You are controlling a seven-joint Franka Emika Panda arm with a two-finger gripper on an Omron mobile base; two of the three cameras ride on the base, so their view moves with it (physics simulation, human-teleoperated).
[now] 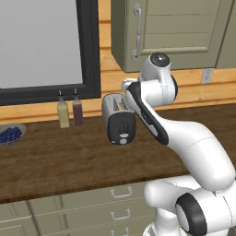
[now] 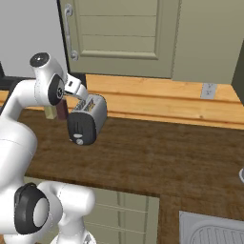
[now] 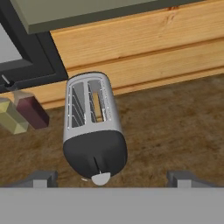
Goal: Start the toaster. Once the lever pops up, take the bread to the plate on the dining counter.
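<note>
Silver toaster on the dark wood table, near the wooden back wall, its black end panel with lever turned toward the robot. A slice of bread sits in one of its two slots. The gripper hangs above the toaster's black end, released, its fingers spread wide and grasping nothing. Two bottles stand left of the toaster; a bowl of blueberries lies farther left.

My glossy white rounded arm wore dark joint caps; my claw had small grey fingertips.
</note>
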